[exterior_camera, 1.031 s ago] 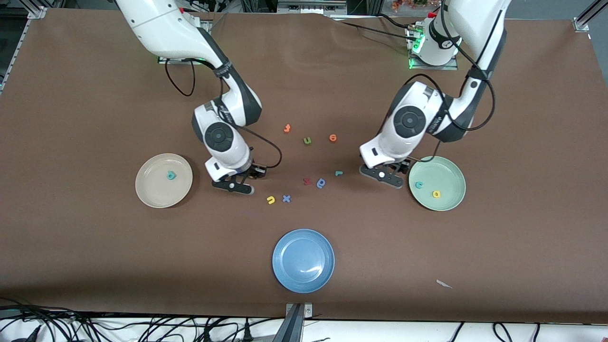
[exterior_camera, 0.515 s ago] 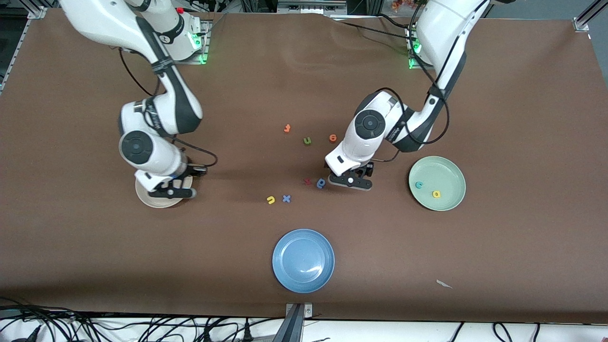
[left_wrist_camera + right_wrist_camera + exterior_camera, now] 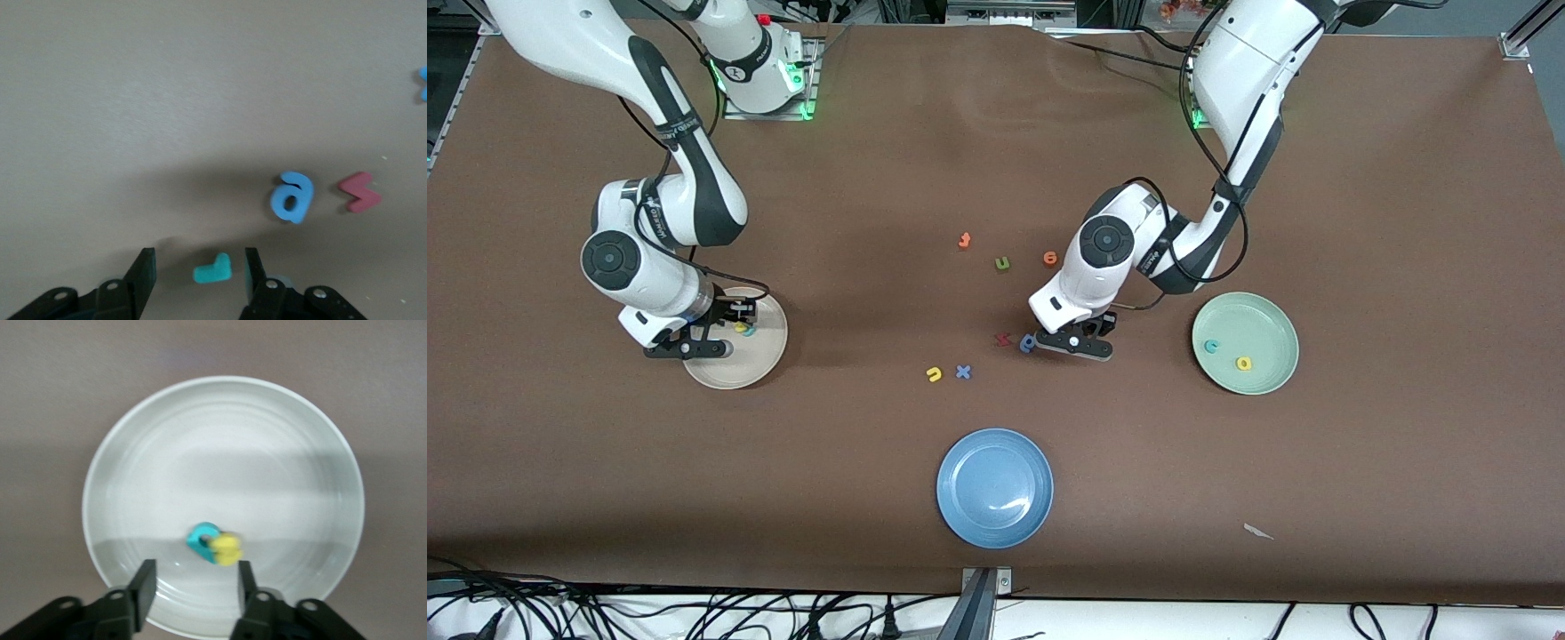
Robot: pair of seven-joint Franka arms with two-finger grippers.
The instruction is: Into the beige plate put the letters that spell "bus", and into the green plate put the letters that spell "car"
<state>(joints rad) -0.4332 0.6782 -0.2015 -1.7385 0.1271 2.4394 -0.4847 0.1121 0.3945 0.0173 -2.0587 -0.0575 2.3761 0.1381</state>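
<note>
While the right gripper (image 3: 694, 345) hangs over the beige plate (image 3: 765, 364), its two fingers (image 3: 142, 583) stand apart with nothing between them, and a yellow letter (image 3: 228, 549) lies in the plate touching the teal b (image 3: 201, 539). The yellow letter is blurred, so its shape cannot be read. This plate sits toward the right arm's end of the table. The left gripper (image 3: 1080, 343) is low over the middle of the table, and its fingers (image 3: 141, 271) are also apart, one on each side of the teal r (image 3: 213, 269), which lies flat on the table and is not yet pinched. Just beside the teal r are a blue round letter (image 3: 1028, 342) and a red letter (image 3: 1002, 339). The yellow u (image 3: 934, 374) lies on the table next to a blue x (image 3: 963, 372), a little nearer to the front camera. The green plate (image 3: 1267, 320), toward the left arm's end, holds the teal c (image 3: 1211, 346) and the yellow a (image 3: 1243, 363), near each other but apart. Farther from the camera lie two orange letters (image 3: 964, 240) and an olive-green u (image 3: 1002, 263). A blue plate (image 3: 960, 516) stands nearest to the camera.
</note>
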